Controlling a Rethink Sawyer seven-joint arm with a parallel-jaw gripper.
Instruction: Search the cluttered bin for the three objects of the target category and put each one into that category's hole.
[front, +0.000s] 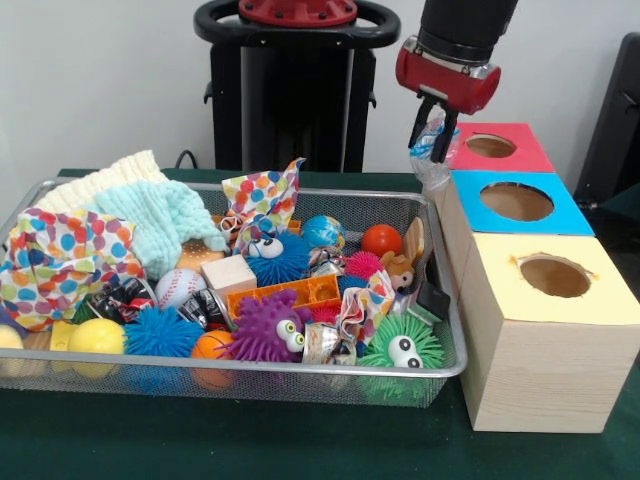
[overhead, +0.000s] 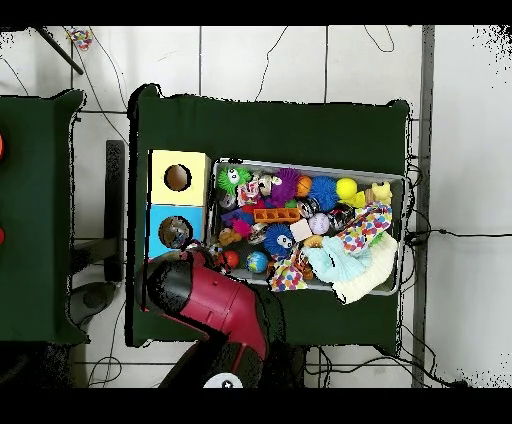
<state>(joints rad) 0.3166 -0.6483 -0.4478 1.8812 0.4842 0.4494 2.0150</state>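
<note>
A crinkly clear wrapper (front: 432, 150) is hanging in the upper right of the front view, pinched by the gripper (front: 434, 128) and drooping downward from it. It is hanging just left of the red box (front: 520, 150), near its hole (front: 491, 146), above the bin's (front: 300, 368) right end. Three boxes are standing in a row: red, blue (front: 565, 215) and yellow (front: 610, 300), one hole each.

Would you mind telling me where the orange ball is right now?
In the front view, the orange ball lies at the bin's far right, between the globe ball and the doll.
</note>
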